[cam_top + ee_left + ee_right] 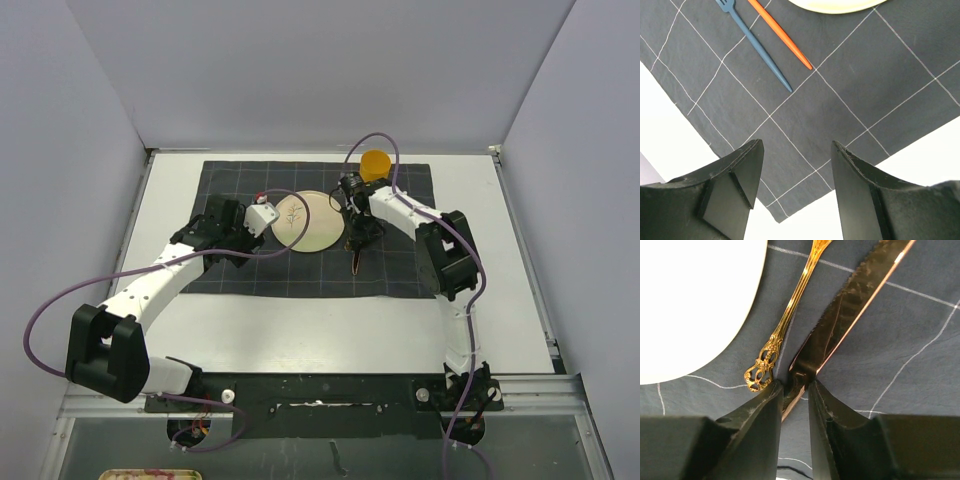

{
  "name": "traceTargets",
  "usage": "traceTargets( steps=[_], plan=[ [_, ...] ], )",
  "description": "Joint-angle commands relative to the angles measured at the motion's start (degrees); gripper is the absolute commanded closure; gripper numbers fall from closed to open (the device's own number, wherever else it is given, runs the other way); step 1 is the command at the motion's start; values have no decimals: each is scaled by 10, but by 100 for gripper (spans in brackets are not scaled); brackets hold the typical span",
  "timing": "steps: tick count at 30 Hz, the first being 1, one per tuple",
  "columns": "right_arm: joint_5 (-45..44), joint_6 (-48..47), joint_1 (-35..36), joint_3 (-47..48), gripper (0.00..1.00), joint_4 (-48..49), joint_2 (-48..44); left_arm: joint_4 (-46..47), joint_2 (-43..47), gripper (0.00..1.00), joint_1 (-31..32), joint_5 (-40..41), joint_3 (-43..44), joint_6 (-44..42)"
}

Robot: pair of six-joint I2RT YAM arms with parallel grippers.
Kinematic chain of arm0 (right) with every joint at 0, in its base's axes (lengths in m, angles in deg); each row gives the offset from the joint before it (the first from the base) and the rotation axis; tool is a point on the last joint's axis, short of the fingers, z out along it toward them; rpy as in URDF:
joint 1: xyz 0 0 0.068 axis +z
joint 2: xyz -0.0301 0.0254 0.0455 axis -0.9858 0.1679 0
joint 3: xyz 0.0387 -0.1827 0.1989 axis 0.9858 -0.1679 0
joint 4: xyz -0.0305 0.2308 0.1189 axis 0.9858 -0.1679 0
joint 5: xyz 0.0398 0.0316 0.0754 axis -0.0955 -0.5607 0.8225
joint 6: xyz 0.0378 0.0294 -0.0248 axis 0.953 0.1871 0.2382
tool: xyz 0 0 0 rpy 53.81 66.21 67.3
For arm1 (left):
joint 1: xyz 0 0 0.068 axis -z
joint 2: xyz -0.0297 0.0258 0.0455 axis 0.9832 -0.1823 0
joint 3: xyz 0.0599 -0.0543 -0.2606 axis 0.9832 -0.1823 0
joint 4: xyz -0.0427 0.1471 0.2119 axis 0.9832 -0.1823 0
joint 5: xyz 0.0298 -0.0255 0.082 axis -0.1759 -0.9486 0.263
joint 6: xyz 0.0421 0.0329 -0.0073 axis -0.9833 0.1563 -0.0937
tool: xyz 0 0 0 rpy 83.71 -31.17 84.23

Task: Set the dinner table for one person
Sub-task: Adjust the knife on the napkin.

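The surface (pixel 300 330) is the broad white top that carries everything. A dark gridded cloth (pixel 400 270) lies across its middle, and a pale plate (pixel 305 222) sits at the centre of the cloth. A yellow cup (pixel 375 163) stands at the cloth's far edge, to the right of the plate.

Just right of the plate lies a gold handle (pixel 790 305), its head out of frame. A dark knife (pixel 855 305) lies just beside it, toothed edge towards the plate. The step in hand looks like taking hold of this knife. The right gripper (pixel 796 387) has its fingers close on either side of the knife's handle end. I cannot tell whether the pads are pinching the handle or standing just off it.

When the knife is later let go, the blade should rest flat on the cloth before the fingers spread. They should spread evenly so that neither pad nudges the handle against the gold one. The lift should be straight up, because any sideways drift could drag the knife askew or knock its neighbour. The two pieces splay slightly apart towards their far ends, so a small turn of the knife would make the setting tidier.

The left gripper (pixel 796 145) hangs open and empty over the left part of the cloth. A blue fork (pixel 760 47) and an orange stick (pixel 782 35) lie beyond it, left of the plate.
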Motion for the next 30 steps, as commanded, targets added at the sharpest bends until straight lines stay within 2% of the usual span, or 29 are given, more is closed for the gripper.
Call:
traceTargets(
  steps=[1,3,6,19,23,26,30],
  plan=[
    [-8,0,6,-14,80,9,12,13,-6,45,2,-4,2,-7],
    [-10,-2,5,-20,85,9,7,12,-7,45,2,-4,1,-8],
    [-10,-4,3,-31,89,11,-5,12,-10,45,2,-4,0,-9],
    [-8,-9,-7,-81,90,29,-50,-3,-17,45,3,-7,10,-8],
    [-5,-9,-15,-101,94,37,-65,-5,-18,45,3,-6,9,-8],
    [-2,-10,-23,-120,100,44,-80,-5,-18,52,3,-6,8,-8],
    [-2,-14,-31,-152,100,61,-109,-2,-18,55,3,-10,10,-5]
  ],
)
